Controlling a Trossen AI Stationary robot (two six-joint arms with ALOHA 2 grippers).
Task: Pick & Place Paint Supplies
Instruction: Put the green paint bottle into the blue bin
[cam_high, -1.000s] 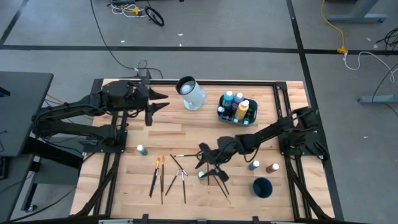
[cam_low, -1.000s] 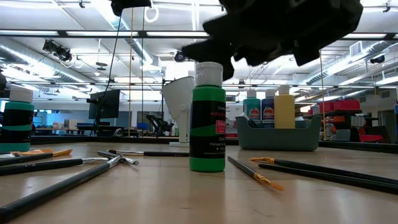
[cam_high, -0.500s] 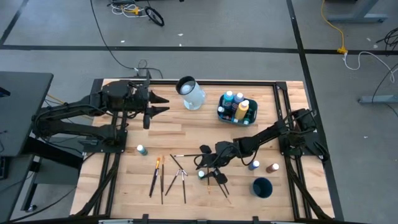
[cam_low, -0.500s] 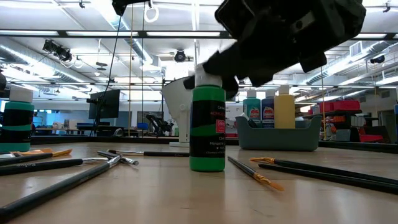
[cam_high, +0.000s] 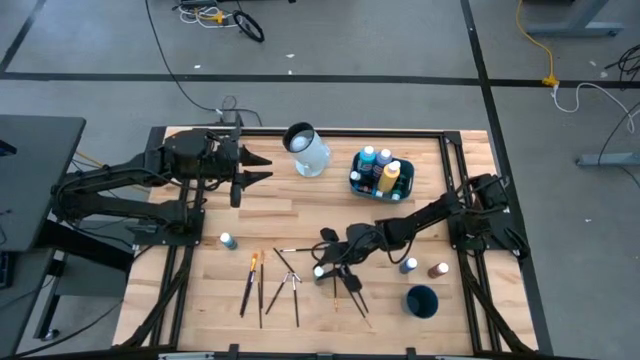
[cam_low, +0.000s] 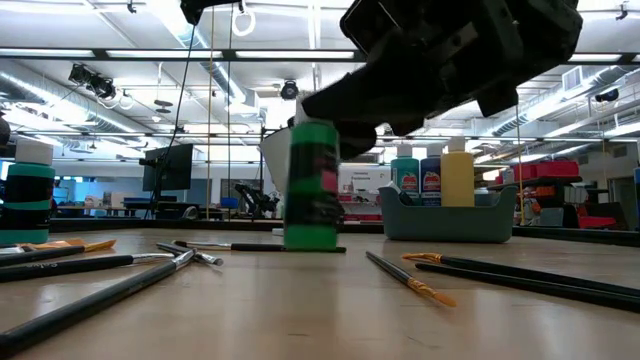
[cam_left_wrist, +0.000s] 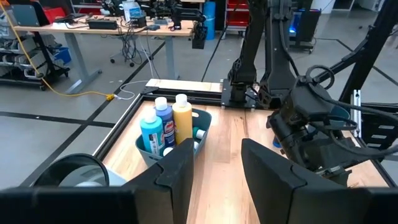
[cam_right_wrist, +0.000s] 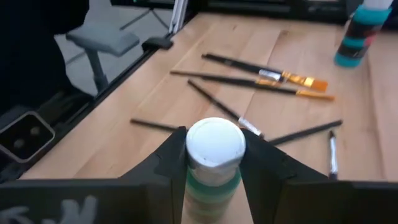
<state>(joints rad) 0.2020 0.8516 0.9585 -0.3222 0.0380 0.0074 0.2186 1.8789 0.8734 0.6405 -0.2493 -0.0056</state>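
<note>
A green paint bottle (cam_low: 310, 190) with a white cap (cam_right_wrist: 214, 144) stands upright at the table's middle near part, and my right gripper (cam_high: 321, 269) is shut on it. Whether its base is clear of the wood, I cannot tell. Thin paintbrushes (cam_high: 268, 288) lie left of it, and more brushes (cam_high: 352, 296) lie under the gripper. Loose small bottles stand at the left (cam_high: 228, 240) and at the right (cam_high: 408, 265), (cam_high: 438, 270). My left gripper (cam_high: 256, 168) waits open in the air over the far left part of the table. My right gripper pinches the green bottle at its top, one finger (cam_right_wrist: 172, 158) on each side of the white cap and neck (cam_right_wrist: 214, 163). The fingers come from the table's right, slanting a little downward. The bottle stays upright below them.
A teal tub (cam_high: 355, 180) holding several bottles stands at the far right, with a pale jug (cam_high: 308, 150) left of it. A dark blue cup (cam_high: 422, 300) stands near the right front. Black frame rails (cam_high: 455, 180) border the table.
My right gripper has shut on the green bottle's top. The bottle has shifted a little toward the table's far left, staying upright.
</note>
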